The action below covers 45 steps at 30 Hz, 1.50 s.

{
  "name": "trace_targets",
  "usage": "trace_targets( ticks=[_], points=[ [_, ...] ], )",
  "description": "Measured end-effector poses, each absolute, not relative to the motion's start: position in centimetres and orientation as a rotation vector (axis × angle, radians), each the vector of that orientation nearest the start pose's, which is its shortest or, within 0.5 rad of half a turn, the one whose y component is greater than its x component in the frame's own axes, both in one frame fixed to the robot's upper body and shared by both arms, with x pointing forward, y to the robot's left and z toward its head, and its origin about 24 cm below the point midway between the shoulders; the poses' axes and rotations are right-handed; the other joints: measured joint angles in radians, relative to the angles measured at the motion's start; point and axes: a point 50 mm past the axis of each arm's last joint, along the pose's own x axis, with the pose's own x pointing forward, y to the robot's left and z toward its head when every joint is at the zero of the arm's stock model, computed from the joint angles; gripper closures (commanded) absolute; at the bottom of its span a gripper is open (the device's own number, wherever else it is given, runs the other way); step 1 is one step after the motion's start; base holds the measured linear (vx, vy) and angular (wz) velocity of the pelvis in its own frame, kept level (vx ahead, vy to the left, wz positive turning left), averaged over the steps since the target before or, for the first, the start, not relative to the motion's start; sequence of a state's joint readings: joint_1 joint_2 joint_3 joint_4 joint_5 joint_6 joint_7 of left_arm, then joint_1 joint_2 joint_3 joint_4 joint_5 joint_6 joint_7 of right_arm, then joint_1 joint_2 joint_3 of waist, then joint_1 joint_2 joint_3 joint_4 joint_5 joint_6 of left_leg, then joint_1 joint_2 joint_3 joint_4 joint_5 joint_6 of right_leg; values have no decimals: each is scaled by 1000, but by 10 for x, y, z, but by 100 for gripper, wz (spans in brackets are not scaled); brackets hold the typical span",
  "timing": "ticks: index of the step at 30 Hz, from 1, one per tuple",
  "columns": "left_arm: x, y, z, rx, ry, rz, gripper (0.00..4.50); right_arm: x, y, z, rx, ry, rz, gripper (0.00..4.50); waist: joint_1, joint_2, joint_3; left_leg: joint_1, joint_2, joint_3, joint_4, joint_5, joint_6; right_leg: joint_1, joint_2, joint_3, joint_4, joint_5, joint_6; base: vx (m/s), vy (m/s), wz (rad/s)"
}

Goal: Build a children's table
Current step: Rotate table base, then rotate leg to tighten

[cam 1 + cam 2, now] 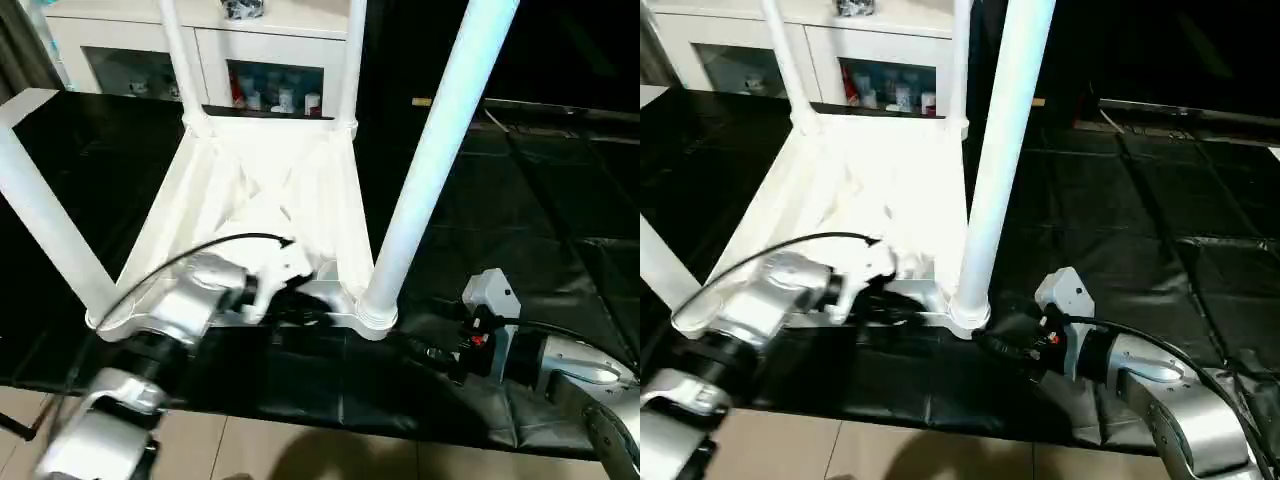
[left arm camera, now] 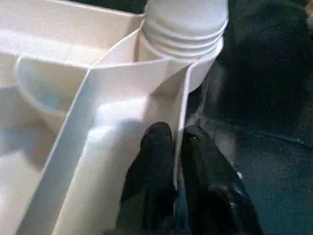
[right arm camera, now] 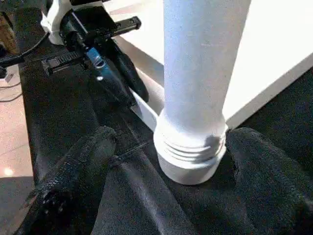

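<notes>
From the head cameras, the children's table point(image 1: 270, 200) lies upside down on a black mat point(image 1: 540, 200), four legs point(image 1: 435, 150) standing in its corner sockets, a white cabinet point(image 1: 270, 60) behind. The left wrist view shows the left gripper point(image 2: 177, 147) clenched on the near rim wall, one finger either side. In the right wrist view, the right gripper point(image 3: 168, 161) stands released, its fingers point(image 3: 83, 166) straddling the near-right leg's base.

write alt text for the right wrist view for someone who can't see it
A white table leg stands in a corner socket of the upturned table top, between the open right gripper's two black fingers. Beyond it, the left gripper pinches the top's edge.
</notes>
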<state>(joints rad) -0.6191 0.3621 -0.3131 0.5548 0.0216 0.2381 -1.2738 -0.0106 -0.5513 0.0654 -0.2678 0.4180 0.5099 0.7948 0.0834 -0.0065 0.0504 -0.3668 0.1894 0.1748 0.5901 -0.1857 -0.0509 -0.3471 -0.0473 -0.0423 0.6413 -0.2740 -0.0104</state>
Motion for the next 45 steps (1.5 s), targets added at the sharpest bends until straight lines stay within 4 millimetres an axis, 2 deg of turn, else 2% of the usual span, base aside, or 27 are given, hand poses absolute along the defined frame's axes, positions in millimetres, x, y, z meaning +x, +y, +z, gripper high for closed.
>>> trace_targets(
  ticks=[5, 11, 19, 23, 30, 35, 36, 39, 45],
  points=[
    [314, 123, 55, 378, 535, -1406, 448, 228, -176, 73, -44, 344, 936, 55, 3, 0, 0, -1, 0, 0, 0, 0, 0, 0, 0, 0, -1, 0, 0, 0, 0, 0],
    [313, 117, 54, 372, 506, -1429, 448, 228, -176, 74, -48, 334, 937, 55, 6, 0, 0, -1, 0, 0, 1, 0, 0, 0, -1, 0, 0, 0, 0, 0, 0, 0],
    [311, 121, 55, 402, 487, -1476, 448, 233, -178, 74, -48, 330, 938, 55, 5, 0, 0, -1, 0, 0, 1, 0, 0, 0, -1, 0, 0, 0, 0, 0, 0, 0],
    [308, 124, 55, 429, 473, -1520, 450, 235, -188, 79, -67, 343, 970, 16, 8, 0, 0, -1, -1, 0, 1, 0, 1, 0, -1, 0, 0, 0, 0, 0, 0, 0],
    [300, 128, 54, 451, 475, -1594, 450, 237, -184, 85, -43, 331, 1132, 7, 9, -1, 0, -2, -1, 0, 2, 0, 1, 0, -1, -1, 1, 0, 0, 0, 0, 0],
    [292, 133, 55, 490, 472, -1678, 450, 248, -176, 84, -34, 321, 1275, 7, 13, -3, 0, -2, -1, 0, 4, 0, 2, -1, -3, -2, 3, 0, 0, 0, 0, 0],
    [291, 132, 55, 499, 471, -1695, 450, 250, -175, 83, -34, 320, 1294, 35, 18, -3, 0, -3, -1, 0, 5, 1, 2, -1, -3, -3, 3, 0, 0, 0, 0, 0],
    [289, 131, 55, 518, 472, -1727, 450, 252, -170, 79, -30, 339, 1390, 43, 28, -5, 0, -3, -1, 1, 7, 1, 3, 0, -5, -4, 5, 0, 0, 0, 0, 0],
    [288, 130, 55, 529, 473, -1749, 450, 256, -166, 71, -51, 393, 1487, 98, 32, -11, -2, -5, -1, 4, 8, 2, 5, -1, -7, -5, 6, 0, 0, 0, 0, 0]
  ],
)
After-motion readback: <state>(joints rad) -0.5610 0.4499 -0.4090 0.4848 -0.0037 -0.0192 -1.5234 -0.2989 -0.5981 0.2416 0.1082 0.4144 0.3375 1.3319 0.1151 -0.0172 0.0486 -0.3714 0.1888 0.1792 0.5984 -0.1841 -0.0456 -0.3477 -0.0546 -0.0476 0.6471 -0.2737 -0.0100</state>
